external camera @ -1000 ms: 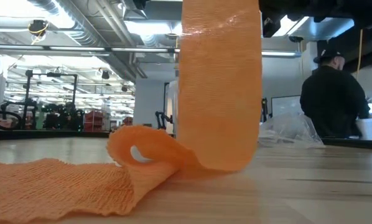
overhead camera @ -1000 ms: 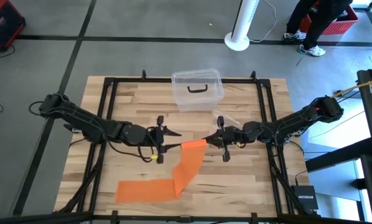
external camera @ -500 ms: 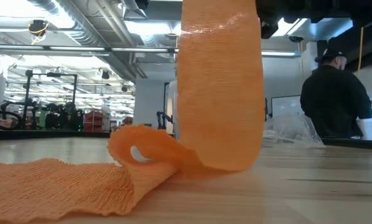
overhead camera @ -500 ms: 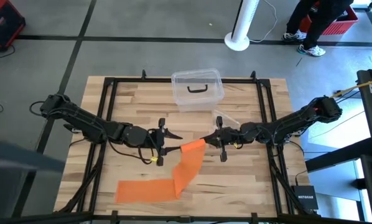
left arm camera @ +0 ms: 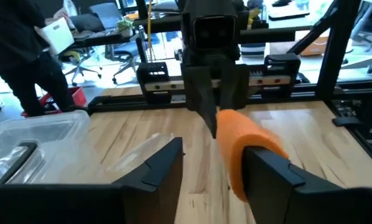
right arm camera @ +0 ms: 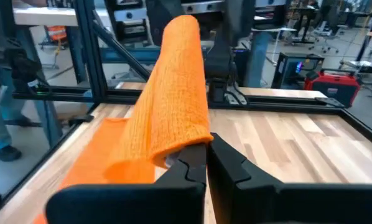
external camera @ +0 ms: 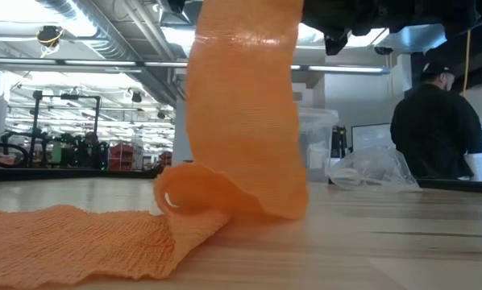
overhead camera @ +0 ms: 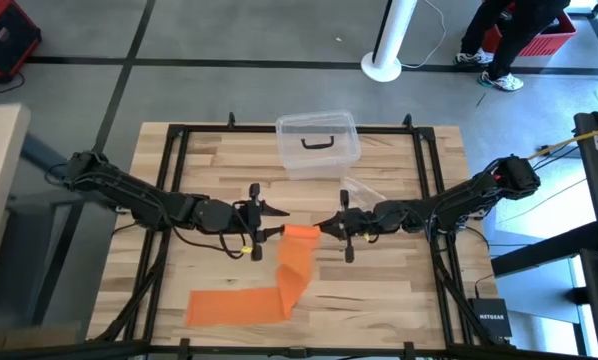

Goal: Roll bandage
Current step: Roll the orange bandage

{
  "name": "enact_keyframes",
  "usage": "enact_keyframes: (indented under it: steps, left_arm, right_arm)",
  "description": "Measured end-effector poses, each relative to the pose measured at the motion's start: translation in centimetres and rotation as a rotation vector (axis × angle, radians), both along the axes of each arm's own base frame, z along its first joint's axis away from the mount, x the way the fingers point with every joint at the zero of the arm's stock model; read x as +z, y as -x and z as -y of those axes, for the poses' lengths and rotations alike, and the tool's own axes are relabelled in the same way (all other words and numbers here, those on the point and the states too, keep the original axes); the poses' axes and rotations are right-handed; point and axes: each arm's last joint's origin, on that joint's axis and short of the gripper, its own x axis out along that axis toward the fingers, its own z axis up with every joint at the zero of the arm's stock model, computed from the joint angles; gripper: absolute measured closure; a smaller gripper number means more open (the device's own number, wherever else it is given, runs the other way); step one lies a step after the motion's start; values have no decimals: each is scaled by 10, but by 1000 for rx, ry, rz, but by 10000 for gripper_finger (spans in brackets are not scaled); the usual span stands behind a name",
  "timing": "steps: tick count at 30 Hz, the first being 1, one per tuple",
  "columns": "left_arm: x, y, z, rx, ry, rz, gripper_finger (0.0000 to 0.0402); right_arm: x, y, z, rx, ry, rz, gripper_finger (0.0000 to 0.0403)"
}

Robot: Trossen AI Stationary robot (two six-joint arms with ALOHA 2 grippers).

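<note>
Pinching bandage [overhead camera: 297,262] end — right gripper [overhead camera: 324,228] clamped, strip trailing to table front, left gripper [overhead camera: 275,232] spread, empty.

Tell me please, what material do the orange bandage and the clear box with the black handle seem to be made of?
The bandage looks like soft woven or knitted fabric with a matte finish: a fine mesh texture shows, and it drapes and folds on the table. The box looks like clear, glossy hard plastic: the wood shows through it. Its handle is probably plastic too, though that is less certain.
</note>
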Motion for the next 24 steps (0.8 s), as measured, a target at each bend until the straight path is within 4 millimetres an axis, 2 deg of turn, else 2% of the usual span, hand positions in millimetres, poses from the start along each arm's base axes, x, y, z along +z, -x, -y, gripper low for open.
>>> enact_keyframes:
  steps: [10, 14, 18, 21, 24]
  left_arm:
    - [-6, 3, 8, -53, -42, -68, 392]
    - [-6, 3, 8, -51, -57, -65, 395]
    - [-4, 3, 7, -27, -82, -56, 397]
    - [7, 6, 8, -16, -118, -21, 398]
    - [18, 13, 8, 3, -170, -7, 398]
  right_arm:
    - [2, -1, 1, -45, 0, 16, 399]
    - [4, -1, 1, -47, -36, 24, 378]
    - [8, 2, 3, -65, -79, 20, 335]
    - [22, 14, 6, -73, -79, 21, 295]
    - [38, 35, 11, -68, -72, -11, 259]
